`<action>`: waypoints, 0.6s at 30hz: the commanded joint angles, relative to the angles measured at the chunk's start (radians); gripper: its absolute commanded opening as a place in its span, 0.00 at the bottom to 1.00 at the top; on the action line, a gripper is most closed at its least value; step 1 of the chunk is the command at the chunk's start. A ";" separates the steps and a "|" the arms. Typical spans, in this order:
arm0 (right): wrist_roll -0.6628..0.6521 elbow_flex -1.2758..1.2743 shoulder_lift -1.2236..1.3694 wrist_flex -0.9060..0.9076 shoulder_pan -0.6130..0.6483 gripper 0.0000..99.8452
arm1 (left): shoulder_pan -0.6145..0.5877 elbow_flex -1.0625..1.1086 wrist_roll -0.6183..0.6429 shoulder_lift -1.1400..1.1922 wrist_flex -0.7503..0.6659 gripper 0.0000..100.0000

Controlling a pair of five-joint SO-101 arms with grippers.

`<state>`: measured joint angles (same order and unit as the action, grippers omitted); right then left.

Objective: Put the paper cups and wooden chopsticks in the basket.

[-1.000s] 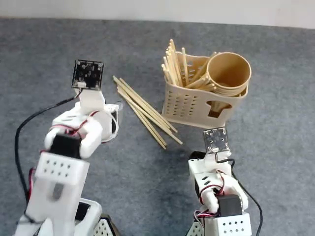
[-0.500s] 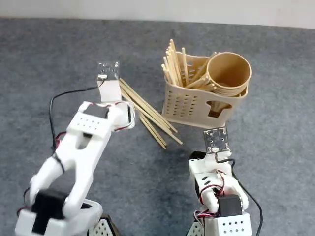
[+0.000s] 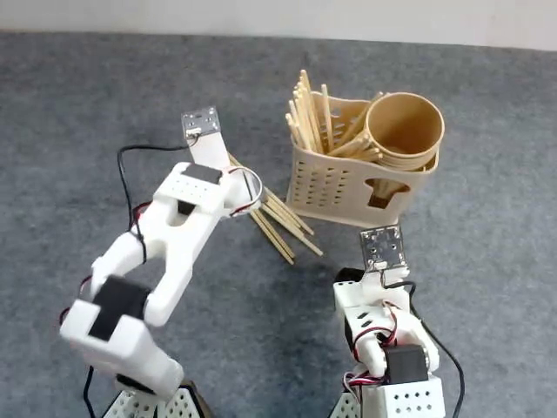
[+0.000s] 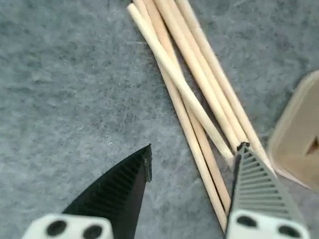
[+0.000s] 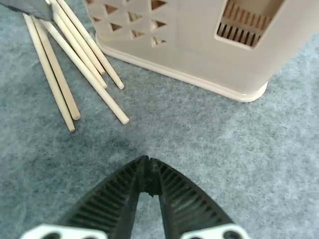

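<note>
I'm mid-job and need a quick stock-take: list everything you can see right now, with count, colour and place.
basket: one, cream, on the mat beyond the right arm
cups: a nested stack, number cannot be told, tan, in the basket's right part
upright chopsticks: a bundle, pale wood, standing in the basket's left part
loose chopsticks: about five, pale wood, lying on the mat beside the basket
mat: one, grey, covering the table
left gripper: one, black fingers, open, over the loose chopsticks
right gripper: one, black fingers, shut, over bare mat in front of the basket
</note>
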<state>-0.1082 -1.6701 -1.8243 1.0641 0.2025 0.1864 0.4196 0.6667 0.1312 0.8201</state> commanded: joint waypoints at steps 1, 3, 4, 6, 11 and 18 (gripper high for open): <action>0.003 -0.154 -0.016 -0.021 -0.008 0.01 | 0.018 -0.107 0.014 0.067 -0.020 0.26; 0.003 -0.154 -0.016 -0.021 -0.008 0.01 | 0.021 -0.137 0.014 0.110 -0.020 0.26; 0.003 -0.154 -0.016 -0.021 -0.008 0.01 | 0.021 -0.151 0.014 0.128 -0.018 0.26; 0.003 -0.154 -0.016 -0.021 -0.008 0.01 | 0.018 -0.177 0.014 0.154 -0.017 0.26; 0.003 -0.154 -0.016 -0.021 -0.008 0.01 | 0.018 -0.185 0.014 0.165 -0.015 0.26; 0.003 -0.154 -0.016 -0.021 -0.008 0.01 | 0.013 -0.188 0.015 0.128 0.037 0.26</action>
<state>-0.1082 -1.6701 -1.8243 1.0641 0.2025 0.1864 0.2770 0.6697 0.3122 0.8339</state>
